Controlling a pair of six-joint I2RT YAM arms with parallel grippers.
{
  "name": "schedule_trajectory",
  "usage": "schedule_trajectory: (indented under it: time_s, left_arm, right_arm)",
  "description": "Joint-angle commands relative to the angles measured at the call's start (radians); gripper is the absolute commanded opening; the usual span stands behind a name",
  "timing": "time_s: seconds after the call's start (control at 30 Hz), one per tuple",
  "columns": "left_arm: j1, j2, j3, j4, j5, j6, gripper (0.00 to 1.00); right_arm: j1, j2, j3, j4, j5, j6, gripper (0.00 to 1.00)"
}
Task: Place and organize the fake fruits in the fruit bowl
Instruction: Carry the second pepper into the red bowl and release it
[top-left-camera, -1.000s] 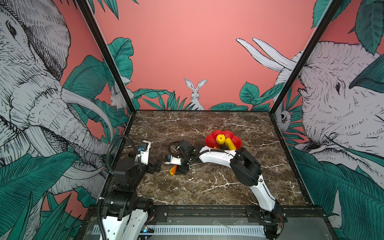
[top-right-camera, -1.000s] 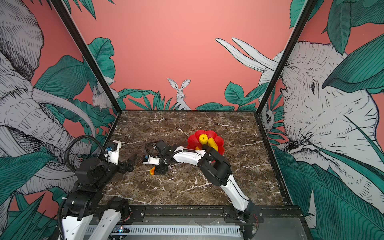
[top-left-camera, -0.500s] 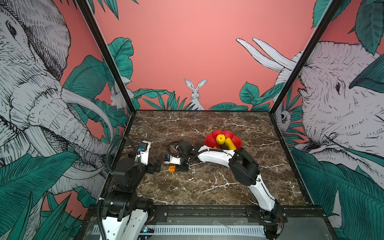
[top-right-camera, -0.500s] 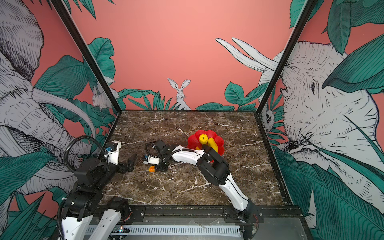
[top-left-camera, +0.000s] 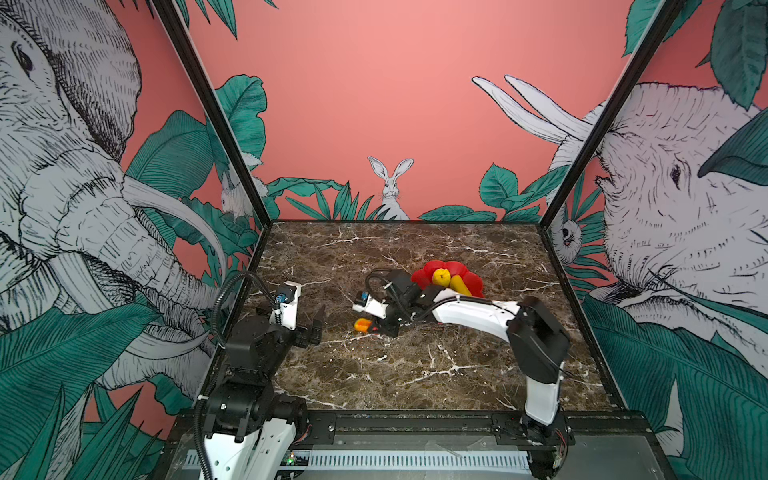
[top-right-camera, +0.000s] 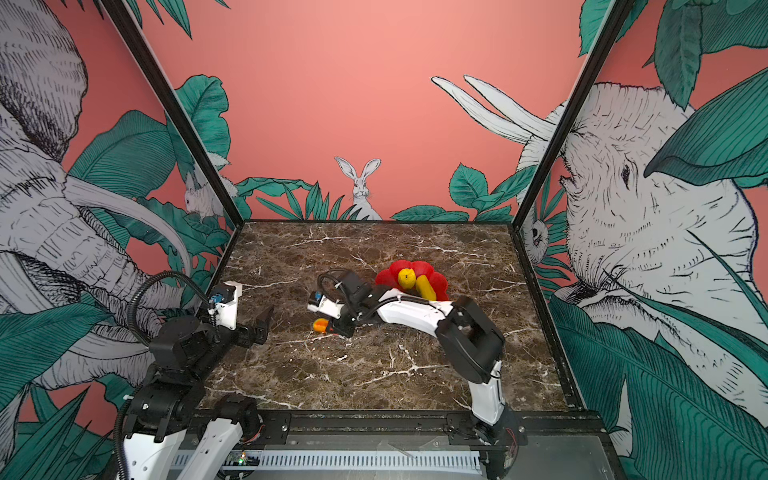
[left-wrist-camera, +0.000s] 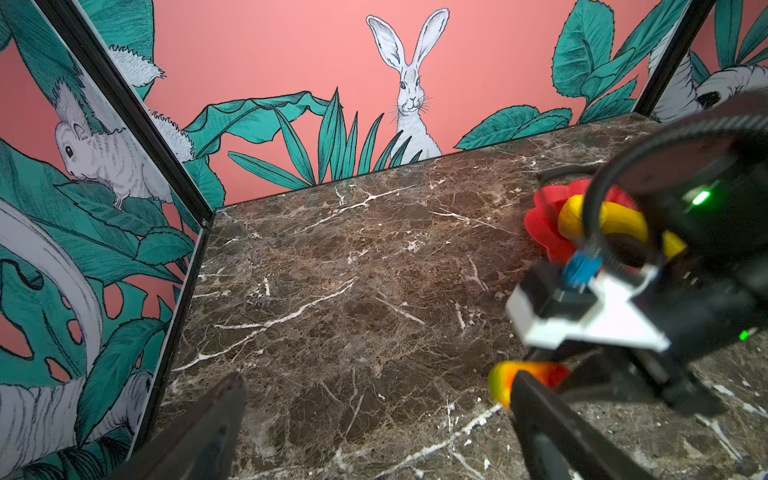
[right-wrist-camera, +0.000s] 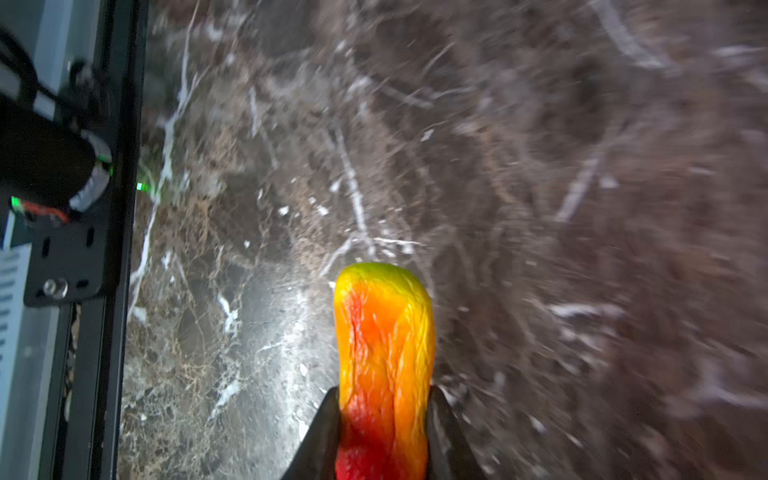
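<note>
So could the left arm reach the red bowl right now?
Probably not directly: the right arm, gripping an orange fruit, stretches across between the left arm and the bowl.

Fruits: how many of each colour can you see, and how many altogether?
Yellow: 2, round fruit and long fruit, in the fruit bowl
Red-orange-yellow: 1, oblong fruit, in the right gripper
Total: 3

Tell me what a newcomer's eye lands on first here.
The right claw is shut on a red-orange-yellow fruit near the middle of the marble table. Farther back, the red flower-shaped bowl holds a round yellow fruit and a longer yellow one. Pink jungle walls with elephants and a rabbit surround everything.
</note>
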Motion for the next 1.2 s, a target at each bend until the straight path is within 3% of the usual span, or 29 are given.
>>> schedule_trajectory:
  time_s: [0.0, 0.27, 0.57, 0.8, 1.17]
  left_arm:
    - [0.007, 0.01, -0.009, 0.002, 0.005, 0.002, 1.0]
    - [0.007, 0.014, -0.008, 0.0, 0.004, 0.002, 1.0]
    - [0.007, -0.006, -0.01, -0.003, 0.009, -0.001, 1.0]
    - [0.007, -0.023, -0.011, -0.005, 0.009, -0.002, 1.0]
    - [0.007, -0.035, -0.013, -0.003, 0.012, -0.004, 1.0]
  right_arm:
    - [-0.075, -0.131, -0.069, 0.192, 0.074, 0.256, 0.0]
    - [-0.128, -0.2, -0.08, 0.035, 0.442, 0.608, 0.0]
    - [-0.188, -0.178, -0.208, 0.122, 0.524, 0.812, 0.0]
    - [-0.208, -0.149, -0.222, 0.136, 0.571, 0.852, 0.0]
    - [-0.227, -0.044, -0.228, 0.201, 0.546, 0.913, 0.0]
